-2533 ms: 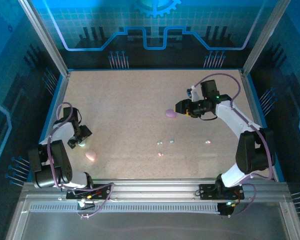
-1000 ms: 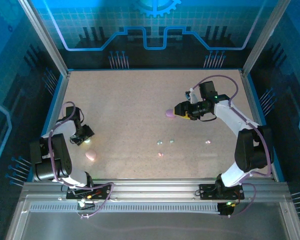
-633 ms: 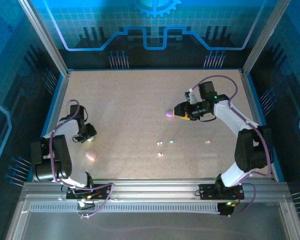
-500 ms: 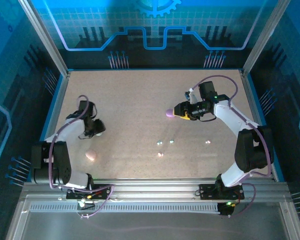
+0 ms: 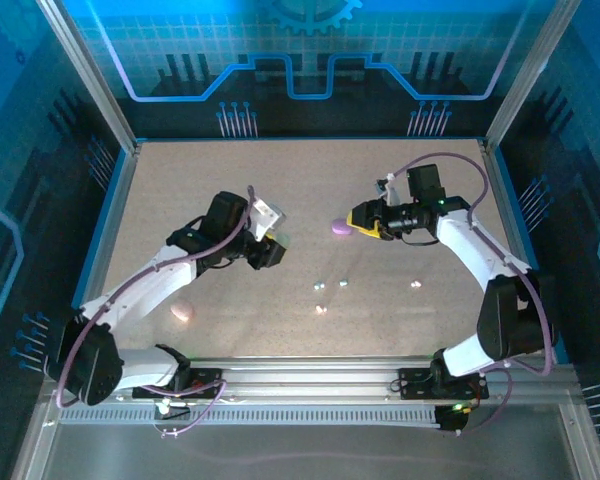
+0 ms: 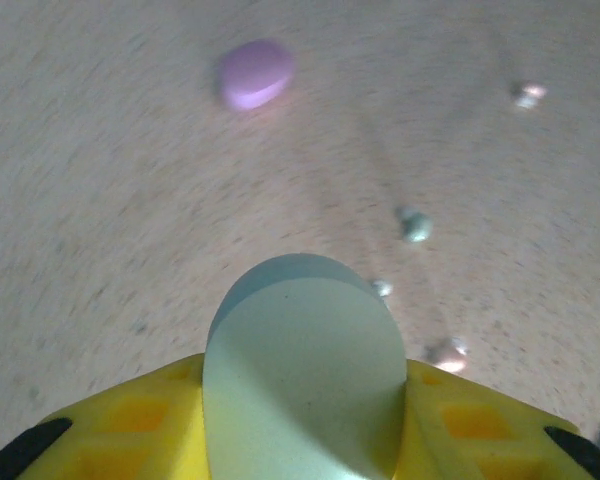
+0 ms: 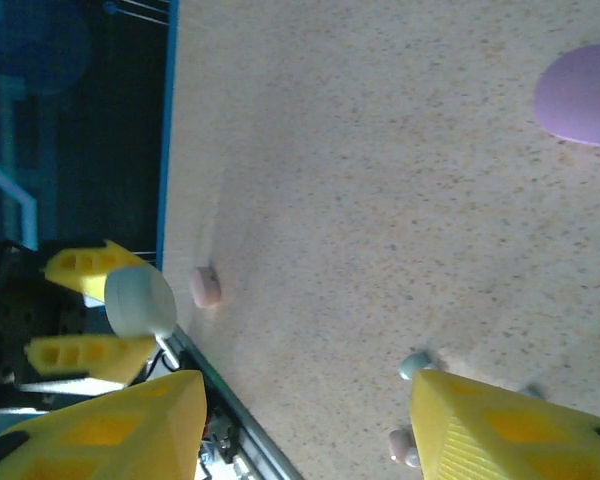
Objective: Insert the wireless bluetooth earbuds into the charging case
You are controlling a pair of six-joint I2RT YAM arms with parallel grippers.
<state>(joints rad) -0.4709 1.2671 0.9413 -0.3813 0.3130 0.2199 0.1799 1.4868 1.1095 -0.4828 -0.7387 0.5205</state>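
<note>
One pink pebble-shaped case point(image 5: 183, 312) lies on the speckled table point(image 5: 230, 180), low on the left of the top view. Four tiny earbuds point(image 5: 321, 286) are loose in the lower middle of the frame. One sits lowest, two sit side by side just above it, and a fourth lies well off to the right. None is inside a case.

Above and left of them, the left gripper point(image 5: 272, 250) reaches toward the centre of the frame. In its wrist view, its yellow fingers point(image 6: 120, 425) pinch a pale green charging case point(image 6: 305, 340) at the bottom of the frame. The earbuds are scattered beyond it on the right.

Farther up, right of centre in the top view, a purple case point(image 5: 340, 228) rests on the table. The right gripper point(image 5: 356, 220) is just beside it and points left at it. In the right wrist view, the right gripper's fingers point(image 7: 110, 430) stand spread wide with nothing between them. The purple case sits in the upper right corner of that view, apart from both fingers.
</note>
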